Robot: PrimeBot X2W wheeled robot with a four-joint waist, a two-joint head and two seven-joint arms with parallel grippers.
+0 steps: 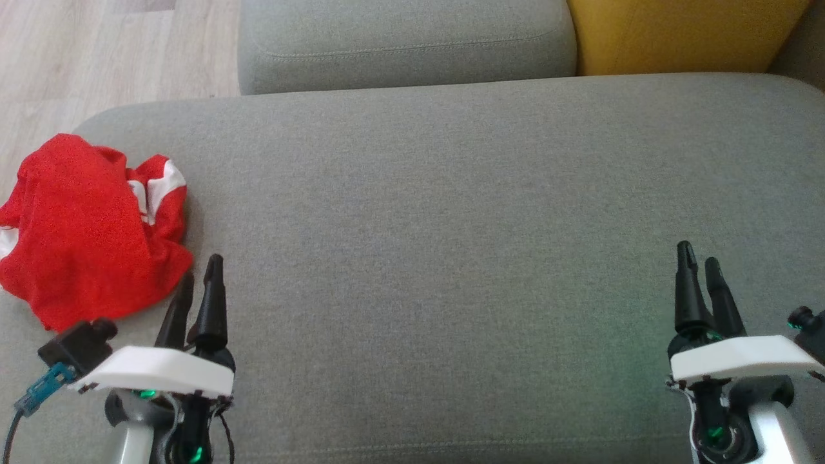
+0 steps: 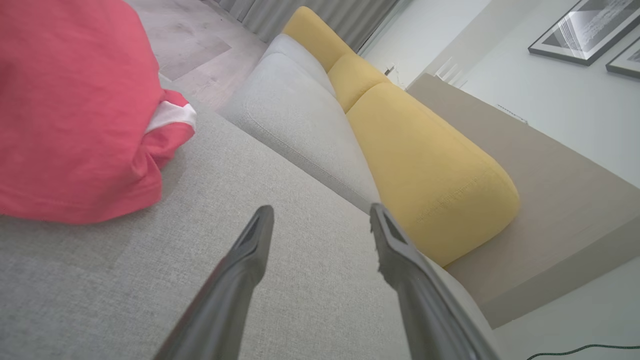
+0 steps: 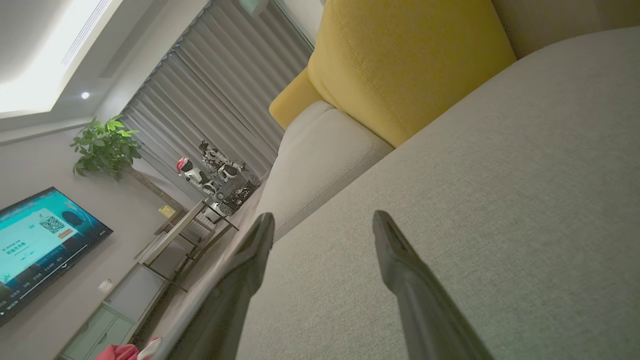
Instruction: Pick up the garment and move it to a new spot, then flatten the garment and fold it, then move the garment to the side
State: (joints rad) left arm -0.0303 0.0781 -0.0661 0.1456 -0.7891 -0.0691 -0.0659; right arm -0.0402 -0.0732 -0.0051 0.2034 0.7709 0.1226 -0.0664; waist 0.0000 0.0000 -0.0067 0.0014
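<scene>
A crumpled red fabric garment with white trim lies at the left edge of the head view, on the left end of the wide grey fabric sofa seat, with one side hanging near the seat's rounded corner. In the left wrist view the garment takes up the upper left of the frame.

The left claw is at the lower left of the head view, just beside the garment's lower right edge, its tips close to the cloth but apart from it. Its two dark fingers are spread wide with nothing between them, over bare grey seat.

The right claw is at the lower right, well apart from the garment, also spread wide and empty above the seat.

A grey back cushion and a yellow cushion sit along the top of the frame, with pale wooden floor at the upper left.
</scene>
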